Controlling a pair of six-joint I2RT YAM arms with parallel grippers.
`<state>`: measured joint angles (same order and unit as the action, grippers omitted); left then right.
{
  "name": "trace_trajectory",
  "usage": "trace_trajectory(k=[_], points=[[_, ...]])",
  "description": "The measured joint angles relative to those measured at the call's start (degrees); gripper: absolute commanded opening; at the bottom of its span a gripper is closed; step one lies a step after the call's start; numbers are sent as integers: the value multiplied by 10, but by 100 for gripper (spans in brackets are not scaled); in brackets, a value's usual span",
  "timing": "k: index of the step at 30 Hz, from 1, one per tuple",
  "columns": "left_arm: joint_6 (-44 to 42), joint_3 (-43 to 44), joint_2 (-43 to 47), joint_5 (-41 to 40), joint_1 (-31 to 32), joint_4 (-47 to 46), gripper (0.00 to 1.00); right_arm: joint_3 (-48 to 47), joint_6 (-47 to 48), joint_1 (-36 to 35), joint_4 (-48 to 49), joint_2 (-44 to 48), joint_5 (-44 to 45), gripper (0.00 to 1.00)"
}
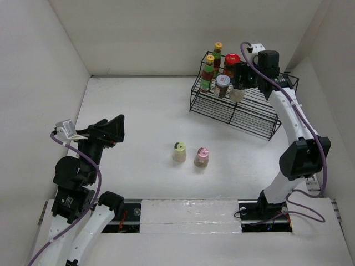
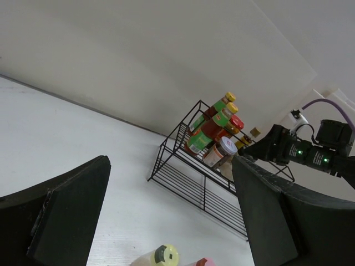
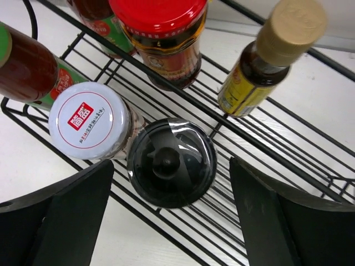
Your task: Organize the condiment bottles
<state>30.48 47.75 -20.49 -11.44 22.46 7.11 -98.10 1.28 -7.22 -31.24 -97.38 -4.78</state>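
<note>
TOP VIEW
Surface: a white table (image 1: 138, 111), walled on three sides.
Storage: a black wire rack (image 1: 244, 113) with two tiers stands at the far right corner.
Upper tier: two yellow-capped bottles (image 1: 208, 71) at its left end, one behind the other; the red-lidded jar (image 1: 232, 62) is just right of them.
Same tier: the silver-lidded jar (image 1: 222, 84) stands just right of the front yellow-capped bottle.
Loose items: the cream shaker (image 1: 179, 152) and the pink-capped shaker (image 1: 202, 157) stand upright near the table's centre, side by side with a small gap, well apart from the rack.
Right arm: the right gripper (image 1: 239, 77) hangs over the upper tier, just right of the silver-lidded jar.
Left arm: the left gripper (image 1: 111, 130) is held near the left edge, clear of every bottle.

LEFT WRIST VIEW
End effector: both dark fingers spread wide, nothing between them.
Beyond: the rack and its bottles; the tops of the two loose shakers show at the bottom edge.

RIGHT WRIST VIEW
End effector: fingers spread, one on each side of the dark-topped shaker (image 3: 171, 162), with a gap on both sides.
Dark-topped shaker: upright on the upper tier, just beside the silver-lidded jar; contact between the two cannot be told.
Further item: a tan-capped bottle (image 3: 266, 61) stands on the upper tier, right of the red-lidded jar.
</note>
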Motion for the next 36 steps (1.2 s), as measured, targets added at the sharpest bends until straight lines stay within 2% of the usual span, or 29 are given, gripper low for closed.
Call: trace_trajectory(k=[4,6,9,10,12,13,14,15,18,24,34,36], points=[[0,0,0,0,0,0,87,21,-2,-14,14,53,31,91],[0,0,-2,0,0,0,87,59,0,-33,47,109,47,83],[0,0,-4,0,0,0,87,125,14,-92,94,210,44,46],[0,0,-6,-1,0,0,87,146,19,-118,112,237,34,42],[0,0,-9,-1,0,0,87,179,28,-177,137,272,7,50],[0,0,-12,-2,0,0,87,192,35,-205,141,277,-7,59],[0,0,-15,-2,0,0,87,203,40,-232,142,278,-20,78],[0,0,-19,-2,0,0,87,212,46,-263,142,272,-33,85],[-1,0,-30,-2,0,0,87,238,65,-344,133,224,-44,96],[-4,0,-45,-1,-1,0,87,305,82,-462,97,119,-45,98],[-5,0,-56,3,-6,0,87,316,77,-461,126,81,6,99],[-5,0,-57,4,-6,0,87,316,77,-458,138,65,8,93]])
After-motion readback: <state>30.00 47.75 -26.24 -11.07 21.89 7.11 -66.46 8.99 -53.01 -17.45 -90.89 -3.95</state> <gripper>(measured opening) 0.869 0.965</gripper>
